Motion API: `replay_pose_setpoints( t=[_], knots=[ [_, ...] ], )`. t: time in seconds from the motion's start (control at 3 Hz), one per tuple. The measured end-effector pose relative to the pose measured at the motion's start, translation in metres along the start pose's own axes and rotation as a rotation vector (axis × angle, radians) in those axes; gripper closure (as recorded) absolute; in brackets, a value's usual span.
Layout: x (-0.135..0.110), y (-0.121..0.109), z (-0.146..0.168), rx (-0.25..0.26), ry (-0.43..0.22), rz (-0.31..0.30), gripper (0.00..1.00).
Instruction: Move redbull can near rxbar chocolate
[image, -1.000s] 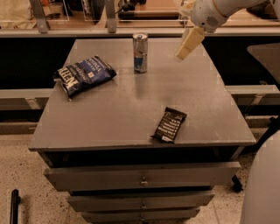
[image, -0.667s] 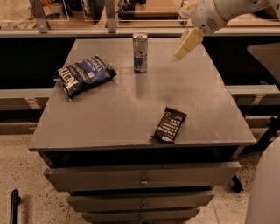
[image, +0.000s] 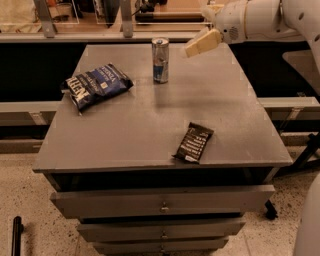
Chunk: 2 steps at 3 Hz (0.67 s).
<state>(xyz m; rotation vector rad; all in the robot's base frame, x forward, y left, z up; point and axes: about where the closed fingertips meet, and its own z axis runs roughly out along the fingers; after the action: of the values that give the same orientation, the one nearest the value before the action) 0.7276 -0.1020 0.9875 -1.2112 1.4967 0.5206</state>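
Note:
The redbull can (image: 160, 60) stands upright near the far edge of the grey table (image: 125, 130), silver and blue with a silver top. The rxbar chocolate (image: 194, 142) lies flat near the front right, dark wrapper with white text. My gripper (image: 195, 47) hangs in the air at the far right of the table, a little right of the can's top and apart from it. It holds nothing that I can see.
A crinkly blue snack bag (image: 96, 84) lies at the table's left side. Drawers (image: 162, 200) sit under the tabletop. A counter with a rail runs behind the table. My white arm (image: 260, 20) reaches in from the upper right.
The gripper has moved left, closer to the can's top. The can, bar and bag have not moved.

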Motion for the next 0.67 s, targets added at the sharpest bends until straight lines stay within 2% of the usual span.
replay_pose_setpoints(
  t=[0.33, 0.67],
  knots=[
    [-0.018, -0.006, 0.022, 0.010, -0.125, 0.036, 0.00],
    [-0.033, 0.003, 0.049, -0.026, -0.176, 0.048, 0.00]
  ],
)
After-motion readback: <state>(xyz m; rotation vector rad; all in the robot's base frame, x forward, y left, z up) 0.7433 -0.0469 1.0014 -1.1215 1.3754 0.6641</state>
